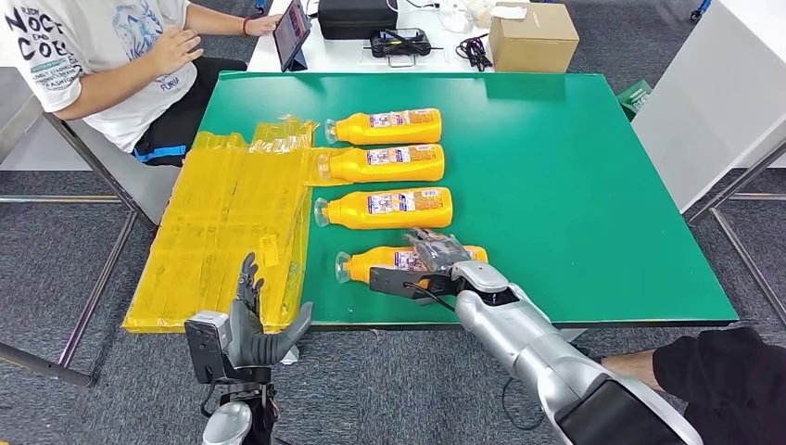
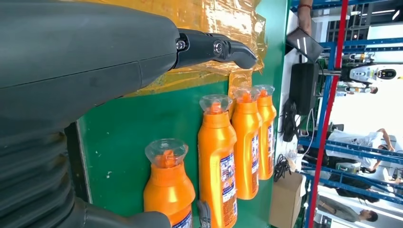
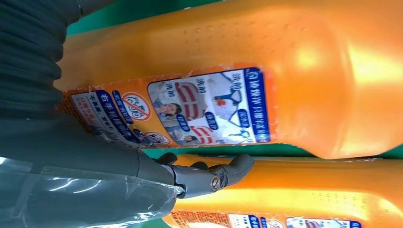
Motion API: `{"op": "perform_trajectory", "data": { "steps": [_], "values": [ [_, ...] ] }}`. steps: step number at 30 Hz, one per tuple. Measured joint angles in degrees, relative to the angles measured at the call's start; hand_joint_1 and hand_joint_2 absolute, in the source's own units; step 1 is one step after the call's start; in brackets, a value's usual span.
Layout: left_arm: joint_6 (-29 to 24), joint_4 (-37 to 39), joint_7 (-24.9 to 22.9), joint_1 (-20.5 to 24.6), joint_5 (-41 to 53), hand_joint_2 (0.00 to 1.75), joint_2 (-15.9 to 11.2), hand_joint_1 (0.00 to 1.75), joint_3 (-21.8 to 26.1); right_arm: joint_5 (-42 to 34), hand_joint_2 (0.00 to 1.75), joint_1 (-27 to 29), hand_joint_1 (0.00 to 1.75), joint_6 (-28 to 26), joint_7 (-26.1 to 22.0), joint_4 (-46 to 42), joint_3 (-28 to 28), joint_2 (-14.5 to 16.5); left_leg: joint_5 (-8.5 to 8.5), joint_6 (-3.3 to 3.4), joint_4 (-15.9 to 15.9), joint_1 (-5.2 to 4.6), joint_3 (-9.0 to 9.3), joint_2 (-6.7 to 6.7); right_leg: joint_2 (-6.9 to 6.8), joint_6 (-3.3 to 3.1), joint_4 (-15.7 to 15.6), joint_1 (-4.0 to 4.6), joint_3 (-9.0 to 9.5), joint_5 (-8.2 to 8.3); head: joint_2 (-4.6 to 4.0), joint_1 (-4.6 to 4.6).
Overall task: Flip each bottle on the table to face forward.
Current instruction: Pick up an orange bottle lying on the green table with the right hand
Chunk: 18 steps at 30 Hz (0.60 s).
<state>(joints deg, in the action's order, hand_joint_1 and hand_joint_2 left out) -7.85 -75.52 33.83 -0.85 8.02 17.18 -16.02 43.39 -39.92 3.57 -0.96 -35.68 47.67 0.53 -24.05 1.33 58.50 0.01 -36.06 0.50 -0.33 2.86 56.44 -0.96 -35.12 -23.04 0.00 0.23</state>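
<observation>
right robot hand (image 1: 436,264) grips the nearest bottle (image 1: 371,263) at the surface (image 1: 593,185) edge; left robot hand (image 1: 252,326) hangs open. a loose roll could knock the next bottle (image 1: 385,208) or drop it.

Right arm (image 1: 538,348): silver shell, black cuff at elbow, black cable at wrist. Right robot hand (image 1: 428,264): dark grey, clear film over it. Left robot hand (image 1: 248,326): grey ribbed cover, thick grey thumb, dark fingers (image 2: 216,49) with visible screws.
</observation>
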Motion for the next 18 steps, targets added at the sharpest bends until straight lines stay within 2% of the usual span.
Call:
{"op": "perform_trajectory", "data": {
  "steps": [18],
  "values": [
    [-0.54, 0.0, -0.14, -0.1, 0.2, 1.75, 0.0, 0.0, 0.63, 0.73, 1.75, 0.0, 0.0, -0.04, 0.12, 0.04, 0.0, -0.67, 0.0, 0.0, 0.0, 0.0, 0.0, 0.0, 0.0, 0.0, 0.0, 0.0, 0.0, 0.0, 0.0, 0.01]
  ]
}}
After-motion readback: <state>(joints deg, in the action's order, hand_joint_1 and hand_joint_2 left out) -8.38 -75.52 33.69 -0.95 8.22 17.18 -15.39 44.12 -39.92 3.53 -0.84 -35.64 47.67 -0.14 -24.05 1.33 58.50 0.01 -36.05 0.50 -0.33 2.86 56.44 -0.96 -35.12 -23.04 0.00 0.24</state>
